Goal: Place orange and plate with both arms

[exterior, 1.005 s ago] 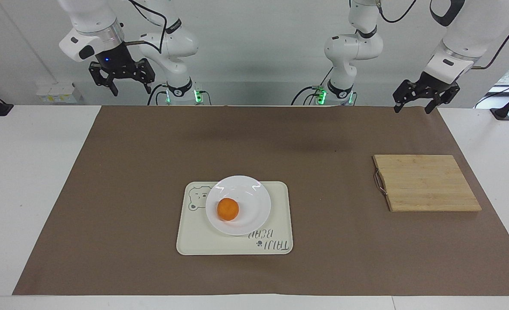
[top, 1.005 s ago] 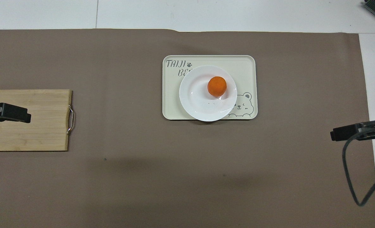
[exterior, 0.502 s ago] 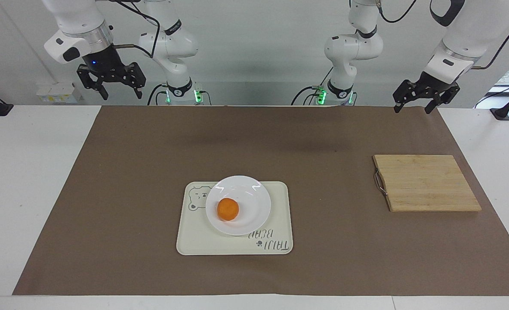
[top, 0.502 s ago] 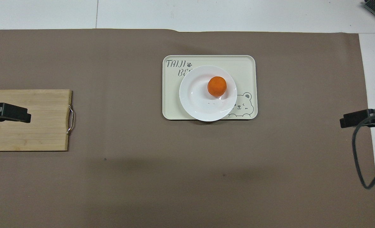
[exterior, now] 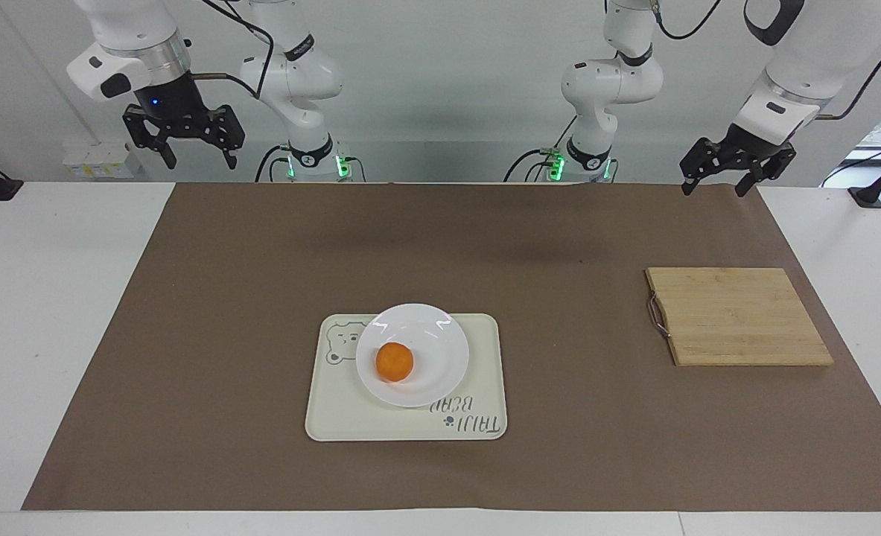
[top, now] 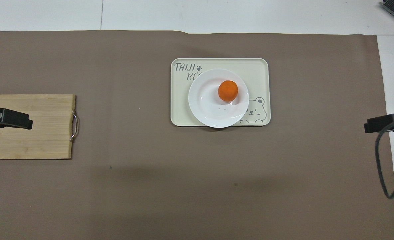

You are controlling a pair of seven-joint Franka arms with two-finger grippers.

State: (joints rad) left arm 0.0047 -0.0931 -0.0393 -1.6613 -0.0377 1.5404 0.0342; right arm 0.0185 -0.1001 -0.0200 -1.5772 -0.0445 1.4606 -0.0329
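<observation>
- The orange (exterior: 395, 361) sits on the plate (exterior: 440, 372), and the plate sits on the cream tray (exterior: 351, 420) with the bear on it.
- In the view from above, the orange (top: 227, 91) is a bit toward 1 o'clock from the middle of the plate (top: 206, 103).
- The tray lies near the middle of the brown mat (exterior: 224, 335) on the tabletop (exterior: 30, 335).
- A wooden board (exterior: 742, 316) lies at the left arm's end of the mat, with nothing on it.
- The right pincer (exterior: 184, 141) is up in the air over the right arm's end of the mat. Its fingers are apart and hold nothing.
- A second ago the right pincer was lower and more toward the middle. It has pulled up and away since then.
- The left pincer (exterior: 722, 172) has not moved. It waits up in the air over the wooden board, fingers apart, holding nothing.
- Nothing on the tabletop has moved in that time.
- I think this means the job is done: the orange and plate are put down, and both arms are going back to rest.
</observation>
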